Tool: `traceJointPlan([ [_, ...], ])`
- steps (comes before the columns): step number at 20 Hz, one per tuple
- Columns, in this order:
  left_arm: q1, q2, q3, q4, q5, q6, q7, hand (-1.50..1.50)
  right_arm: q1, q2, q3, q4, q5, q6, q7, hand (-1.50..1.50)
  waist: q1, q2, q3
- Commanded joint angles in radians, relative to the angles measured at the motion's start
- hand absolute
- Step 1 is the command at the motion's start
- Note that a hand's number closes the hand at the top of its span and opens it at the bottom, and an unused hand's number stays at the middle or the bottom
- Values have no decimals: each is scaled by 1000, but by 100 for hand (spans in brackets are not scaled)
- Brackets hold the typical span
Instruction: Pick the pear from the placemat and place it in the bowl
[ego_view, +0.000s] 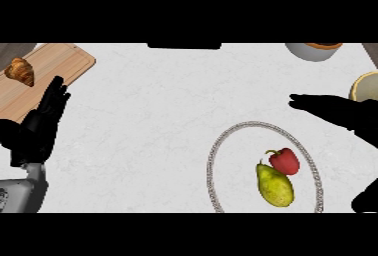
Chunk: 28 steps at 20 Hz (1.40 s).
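You are looking at a task that is barely getting under way: the pear (275, 185) is lying untouched on the placemat (215, 170), an oval mat with a beaded rim, and its upper end is touching a red pepper (285, 160) just above it. Your right hand (332, 107) is hovering above the mat's upper right edge with fingers stretched out flat and holding nothing, near the pear but apart from it. The bowl (363, 86), as best you can judge, is the pale rim showing at the right edge. Your left hand (40, 125) is resting open by the cutting board (52, 70), which is carrying a croissant (20, 71). Grasp, lift and placing are all waiting to be done.
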Motion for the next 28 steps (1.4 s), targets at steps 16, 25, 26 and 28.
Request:
traceJointPlan([
  [16, 78, -25, 35, -41, -17, -39, -17, 0, -110, 217, 366, 158, 226, 274, 209, -150, -21, -5, 2],
  [25, 34, -43, 51, -80, -61, -12, 59, 0, -16, 223, 382, 139, 541, 75, -49, -150, -28, -5, 3],
  [26, 22, -31, 85, 8, -40, -64, -2, 0, -19, 224, 352, 163, 557, 99, -71, -150, -28, -4, 2],
  [28, -7, -21, 101, -4, -41, -70, 18, 0, -43, 268, 363, 260, 605, 88, -103, -150, -25, -3, 2],
])
